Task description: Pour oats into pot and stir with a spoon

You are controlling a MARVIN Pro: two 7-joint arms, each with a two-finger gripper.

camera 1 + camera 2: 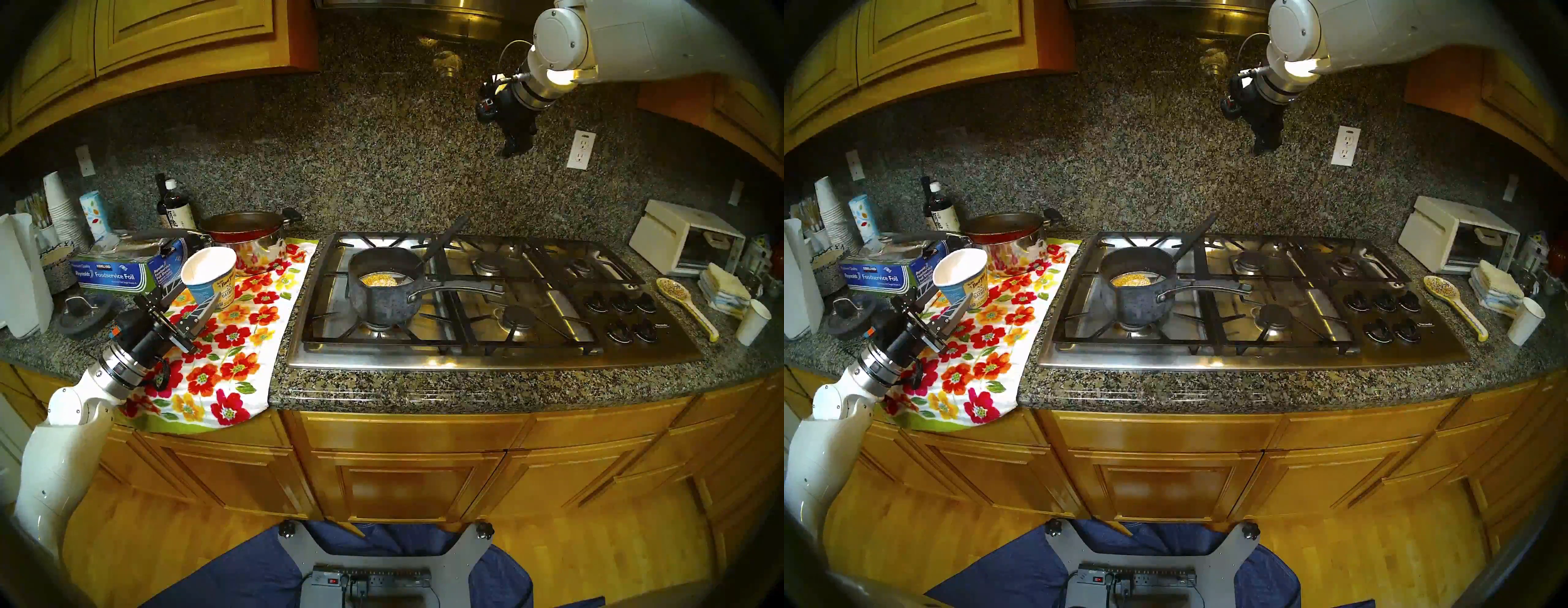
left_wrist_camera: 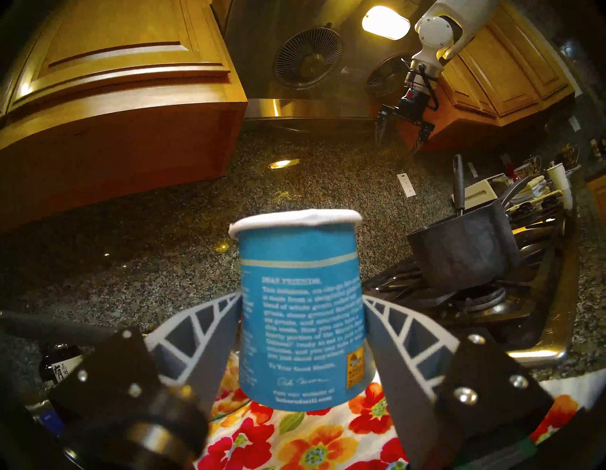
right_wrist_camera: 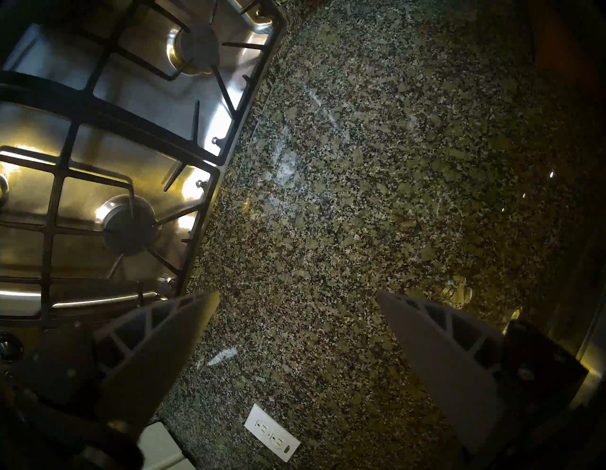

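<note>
The pouring looks done: a small heap of tan-yellow oats [image 1: 378, 279] lies in the bottom of the dark grey saucepan [image 1: 384, 283], which sits on the front-left burner of the gas cooktop [image 1: 488, 297] at frame centre. The blue oatmeal cup [image 1: 211, 276], white inside showing and apparently empty, stands tilted over the floral towel [image 1: 237, 339] at left of the frame. The left hand [image 1: 193, 303] has its fingers close along both sides of the cup; whether they are gripping it or have just begun to let go, I cannot tell. In the wrist view the cup [image 2: 301, 311] sits between the two fingers with its base low over the towel. The black-handled spoon [image 1: 441, 240] already leans in the saucepan, handle pointing to the upper right. The right hand [image 3: 296, 297] hangs high above the back of the cooktop, jaws spread wide and empty. Next, I judge, the cup must be released upright on the towel; then the right hand must come down to take the spoon handle and stir.
</note>
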